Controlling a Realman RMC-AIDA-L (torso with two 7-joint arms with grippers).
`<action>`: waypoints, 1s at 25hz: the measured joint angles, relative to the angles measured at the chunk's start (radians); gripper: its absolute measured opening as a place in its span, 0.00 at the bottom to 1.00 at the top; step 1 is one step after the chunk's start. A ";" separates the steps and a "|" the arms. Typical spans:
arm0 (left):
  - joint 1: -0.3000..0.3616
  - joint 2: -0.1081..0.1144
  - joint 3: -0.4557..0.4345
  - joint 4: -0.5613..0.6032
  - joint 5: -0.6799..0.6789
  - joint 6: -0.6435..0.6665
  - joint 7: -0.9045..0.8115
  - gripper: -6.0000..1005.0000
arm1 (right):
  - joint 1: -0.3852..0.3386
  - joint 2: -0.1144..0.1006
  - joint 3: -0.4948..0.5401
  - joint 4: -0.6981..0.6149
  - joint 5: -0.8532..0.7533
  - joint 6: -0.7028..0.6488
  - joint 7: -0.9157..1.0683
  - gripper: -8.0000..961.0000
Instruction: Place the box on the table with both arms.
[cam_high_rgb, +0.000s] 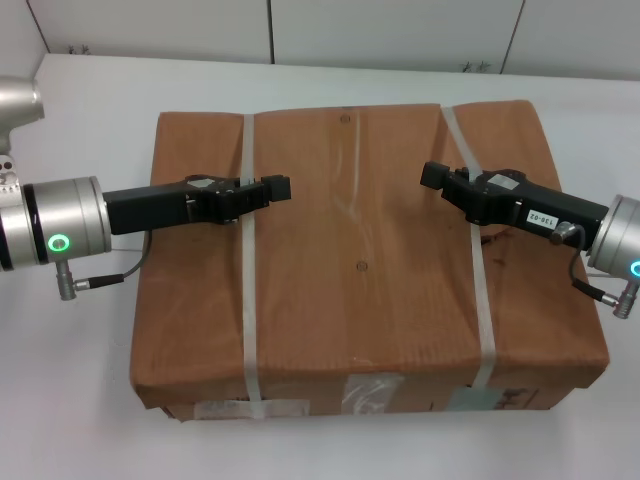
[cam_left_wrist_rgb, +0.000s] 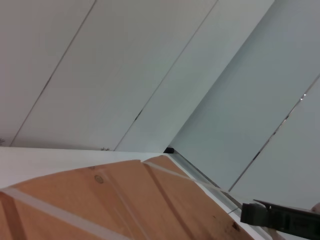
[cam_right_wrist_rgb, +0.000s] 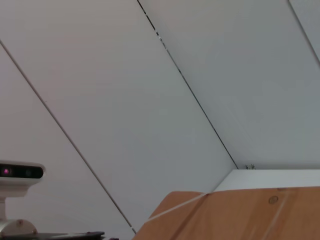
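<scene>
The box (cam_high_rgb: 360, 270) is large, flat and wrapped in brown paper, with two whitish straps (cam_high_rgb: 248, 300) across it and tape and labels on its near side. It rests on the white table (cam_high_rgb: 90, 110). My left gripper (cam_high_rgb: 278, 188) reaches in from the left over the box top, by the left strap. My right gripper (cam_high_rgb: 436, 176) reaches in from the right over the box top, by the right strap. Both lie low over the paper; I cannot tell whether they touch it. The box top also shows in the left wrist view (cam_left_wrist_rgb: 130, 200) and the right wrist view (cam_right_wrist_rgb: 240, 215).
White wall panels (cam_high_rgb: 400, 30) stand behind the table's far edge. Bare table shows to the left of the box and along the front edge (cam_high_rgb: 60, 420). The left wrist view shows the right gripper's tip (cam_left_wrist_rgb: 256, 214) farther off.
</scene>
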 joint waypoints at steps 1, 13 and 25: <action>0.000 0.000 0.000 0.000 0.000 0.000 0.000 0.12 | 0.000 0.000 0.000 0.000 0.000 0.000 0.000 0.02; 0.001 0.000 0.000 0.000 0.000 -0.021 0.001 0.12 | 0.000 0.001 0.000 0.000 0.000 0.003 -0.002 0.02; -0.006 -0.033 0.003 -0.001 0.024 -0.161 0.004 0.12 | 0.003 0.007 -0.012 0.028 0.000 0.116 -0.005 0.02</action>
